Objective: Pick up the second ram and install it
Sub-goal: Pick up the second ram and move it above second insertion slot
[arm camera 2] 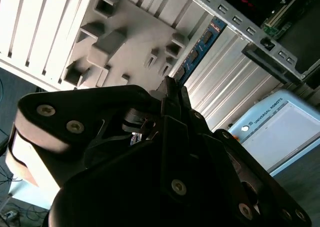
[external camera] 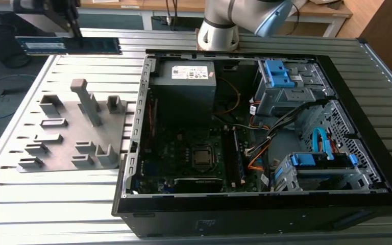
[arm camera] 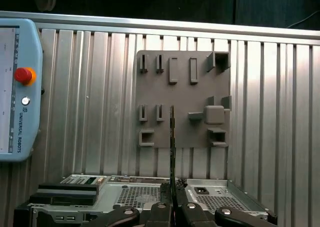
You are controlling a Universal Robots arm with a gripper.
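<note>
The pick is done: the fingers (arm camera: 159, 214) are clenched on the ram (external camera: 67, 46), which hangs above the tabletop (external camera: 46, 204) at 10 o'clock in the exterior view, past the grey fixture plate (external camera: 67, 143). Installing is left, since the ram is well apart from the open case (external camera: 141, 102), which lies toward 4 o'clock from it.

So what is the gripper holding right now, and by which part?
The second ram, pinched by the fingers near mid-length on its upper long edge.
</note>
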